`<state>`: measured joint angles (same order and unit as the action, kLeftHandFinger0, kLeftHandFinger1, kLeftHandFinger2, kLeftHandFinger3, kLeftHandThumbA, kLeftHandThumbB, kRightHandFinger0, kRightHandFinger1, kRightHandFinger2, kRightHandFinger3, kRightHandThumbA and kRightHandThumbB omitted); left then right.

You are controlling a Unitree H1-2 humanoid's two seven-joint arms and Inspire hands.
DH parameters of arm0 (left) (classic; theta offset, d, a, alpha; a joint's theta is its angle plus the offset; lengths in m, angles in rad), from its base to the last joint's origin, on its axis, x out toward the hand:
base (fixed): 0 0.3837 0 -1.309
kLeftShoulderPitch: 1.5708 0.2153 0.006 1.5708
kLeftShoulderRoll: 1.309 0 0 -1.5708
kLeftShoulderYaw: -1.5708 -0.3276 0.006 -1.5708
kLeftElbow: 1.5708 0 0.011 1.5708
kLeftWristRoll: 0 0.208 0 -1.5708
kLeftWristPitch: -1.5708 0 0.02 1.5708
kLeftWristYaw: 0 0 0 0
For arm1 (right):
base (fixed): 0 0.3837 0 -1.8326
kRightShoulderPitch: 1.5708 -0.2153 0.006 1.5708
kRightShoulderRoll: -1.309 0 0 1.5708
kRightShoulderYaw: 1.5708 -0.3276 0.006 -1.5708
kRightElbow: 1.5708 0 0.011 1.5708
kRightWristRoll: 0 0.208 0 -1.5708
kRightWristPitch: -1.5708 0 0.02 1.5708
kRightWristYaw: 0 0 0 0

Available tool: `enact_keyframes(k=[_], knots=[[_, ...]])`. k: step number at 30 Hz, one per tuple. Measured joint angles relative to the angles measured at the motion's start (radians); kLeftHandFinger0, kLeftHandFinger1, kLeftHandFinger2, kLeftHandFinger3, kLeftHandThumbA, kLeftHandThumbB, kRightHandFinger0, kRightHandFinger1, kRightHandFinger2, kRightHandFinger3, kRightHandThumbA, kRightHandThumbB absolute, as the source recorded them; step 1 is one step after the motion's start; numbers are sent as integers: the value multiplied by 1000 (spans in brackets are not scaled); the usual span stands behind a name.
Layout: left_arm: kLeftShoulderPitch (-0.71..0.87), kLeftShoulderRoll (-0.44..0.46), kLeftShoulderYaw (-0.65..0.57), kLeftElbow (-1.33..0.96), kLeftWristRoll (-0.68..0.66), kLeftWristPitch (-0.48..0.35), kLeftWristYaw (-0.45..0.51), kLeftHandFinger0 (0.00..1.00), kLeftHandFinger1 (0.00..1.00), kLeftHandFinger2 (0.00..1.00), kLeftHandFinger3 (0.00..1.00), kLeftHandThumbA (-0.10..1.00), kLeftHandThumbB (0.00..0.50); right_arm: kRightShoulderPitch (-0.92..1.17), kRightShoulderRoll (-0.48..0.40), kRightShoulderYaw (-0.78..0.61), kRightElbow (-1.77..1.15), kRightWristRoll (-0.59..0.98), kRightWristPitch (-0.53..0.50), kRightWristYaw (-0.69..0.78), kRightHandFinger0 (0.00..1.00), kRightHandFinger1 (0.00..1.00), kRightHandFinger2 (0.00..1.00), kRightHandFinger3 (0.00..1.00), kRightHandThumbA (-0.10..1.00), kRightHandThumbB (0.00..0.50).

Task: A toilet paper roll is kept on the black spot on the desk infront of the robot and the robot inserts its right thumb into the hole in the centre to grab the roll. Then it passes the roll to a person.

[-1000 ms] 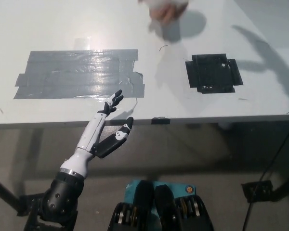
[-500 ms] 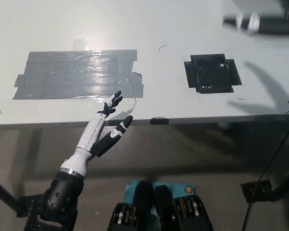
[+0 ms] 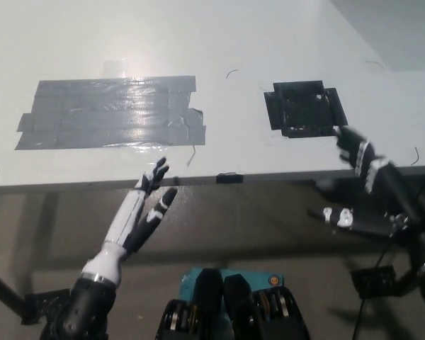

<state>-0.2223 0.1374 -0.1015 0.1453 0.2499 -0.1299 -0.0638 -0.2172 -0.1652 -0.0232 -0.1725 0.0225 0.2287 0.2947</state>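
No toilet paper roll anywhere in the head view: the black spot [image 3: 303, 108] on the desk [image 3: 219, 42] lies bare. The black right hand [image 3: 358, 157], blurred, sits at the spot's five o'clock near the desk edge; whether its fingers are spread cannot be told. The white left hand [image 3: 147, 204] hangs at the front edge, fingers apart, holding nothing. A roll should be light, soft and squashable, best hooked through its stiffer central tube.

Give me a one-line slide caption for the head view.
White left hand open at the white desk edge; black right hand beside the bare black square spot.
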Motion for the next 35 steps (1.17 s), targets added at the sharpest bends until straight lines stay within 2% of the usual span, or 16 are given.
enact_keyframes(k=[1, 8, 9, 15, 17, 23, 29, 35], knots=[[9, 0, 0, 0, -1, 0, 0, 1000, 1000, 1000, 1000, 924, 64, 6, 6, 2, 27, -1, -14, -2, 1000, 1000, 1000, 1000, 1000, 283], [75, 0, -1, -20, -5, -2, 0, 1000, 1000, 1000, 1000, 909, 73, 66, 48, 23, 185, -7, -119, -13, 1000, 1000, 1000, 1000, 994, 305], [85, 0, -1, -24, -5, -2, 0, 1000, 1000, 1000, 1000, 908, 73, 77, 50, 27, 197, -9, -134, -14, 1000, 1000, 1000, 1000, 981, 294], [126, -2, -1, -40, -5, -8, 1, 1000, 1000, 1000, 1000, 896, 66, 123, 49, 46, 256, -22, -213, -20, 1000, 1000, 1000, 1000, 970, 305], [132, -7, 0, -45, -5, -8, 1, 1000, 1000, 1000, 1000, 894, 66, 125, 45, 51, 261, -23, -227, -20, 1000, 1000, 1000, 1000, 971, 317], [159, -18, 2, -63, -5, -9, 2, 1000, 1000, 1000, 1000, 871, 49, 124, 37, 73, 279, -41, -249, -22, 1000, 1000, 1000, 1000, 962, 295], [169, -18, 8, -67, -5, -12, 6, 1000, 1000, 1000, 1000, 860, 55, 124, 37, 84, 286, -47, -254, -23, 1000, 1000, 1000, 1000, 969, 318], [172, -18, 9, -67, -6, -18, 9, 1000, 1000, 1000, 1000, 862, 54, 122, 37, 89, 287, -54, -254, -23, 1000, 1000, 1000, 1000, 966, 301]])
